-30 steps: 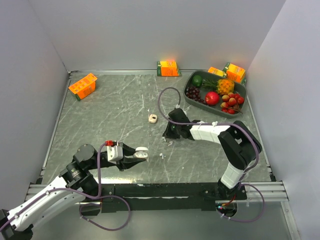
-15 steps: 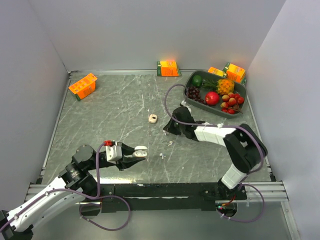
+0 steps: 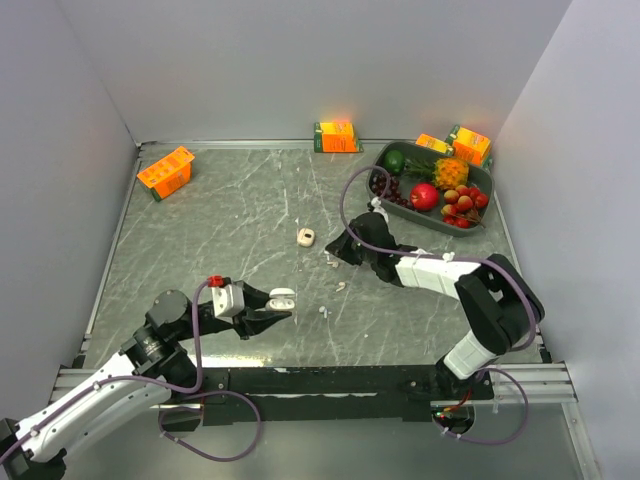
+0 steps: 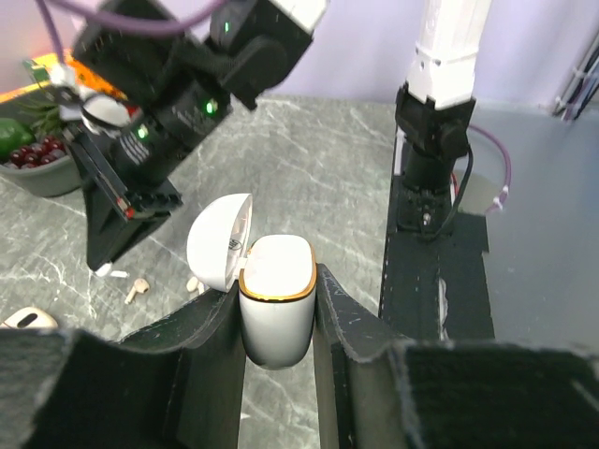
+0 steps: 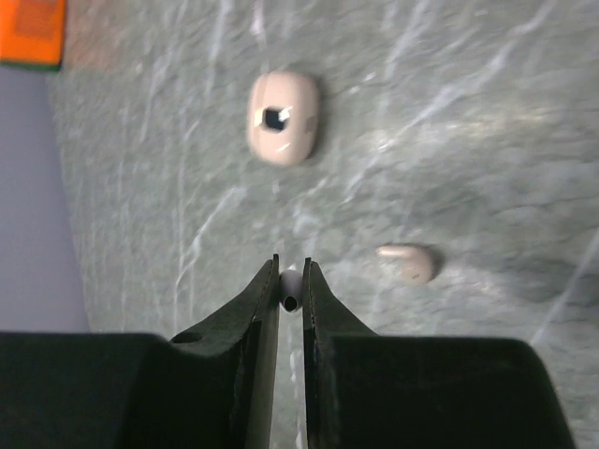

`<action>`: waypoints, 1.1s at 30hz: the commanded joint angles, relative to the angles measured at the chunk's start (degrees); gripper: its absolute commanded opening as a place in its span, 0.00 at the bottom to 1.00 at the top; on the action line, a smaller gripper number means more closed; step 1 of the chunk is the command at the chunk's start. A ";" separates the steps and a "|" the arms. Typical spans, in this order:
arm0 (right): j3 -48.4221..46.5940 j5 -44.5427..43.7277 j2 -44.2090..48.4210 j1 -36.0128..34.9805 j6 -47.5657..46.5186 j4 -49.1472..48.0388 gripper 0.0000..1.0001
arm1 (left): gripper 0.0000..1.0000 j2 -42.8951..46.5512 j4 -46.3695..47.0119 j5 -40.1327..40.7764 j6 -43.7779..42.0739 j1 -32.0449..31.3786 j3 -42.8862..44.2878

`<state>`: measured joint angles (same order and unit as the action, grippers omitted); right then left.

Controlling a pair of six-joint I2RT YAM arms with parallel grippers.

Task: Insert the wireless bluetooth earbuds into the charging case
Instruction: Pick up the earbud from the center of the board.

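My right tool (image 5: 290, 276), closed on one earbud (image 5: 291, 297), had swung farther beyond and right of the open charging case (image 4: 277, 281), which my left tool (image 4: 278, 313) clamped. A loose earbud (image 5: 409, 263) lay on the table (image 3: 220, 230). Letting go of mine came next.

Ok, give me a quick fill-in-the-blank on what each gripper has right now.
1. The left gripper is shut on a white charging case whose lid is ____.
2. The right gripper pinches one tiny ____ between its fingertips.
3. In the right wrist view, a loose earbud lies on the ____, apart from the gripper.

Missing words: open; earbud; table.
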<state>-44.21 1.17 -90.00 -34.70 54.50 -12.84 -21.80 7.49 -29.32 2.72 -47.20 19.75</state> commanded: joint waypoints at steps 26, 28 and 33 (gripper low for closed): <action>-12.56 -6.62 -9.68 3.94 -5.36 14.92 0.52 | 0.01 3.08 2.97 3.13 2.02 -0.17 -0.15; -16.42 -6.71 -9.67 3.85 -11.06 18.88 0.54 | 0.01 3.34 2.89 3.13 2.11 -0.17 -0.24; -27.15 -9.25 -11.52 1.31 -26.62 33.57 0.56 | 0.01 3.52 2.80 3.13 1.59 -0.17 -0.24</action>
<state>-63.29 -5.13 -101.41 -31.66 41.58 10.50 -18.81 8.71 -27.00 4.14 -47.20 19.18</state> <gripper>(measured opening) 0.558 0.332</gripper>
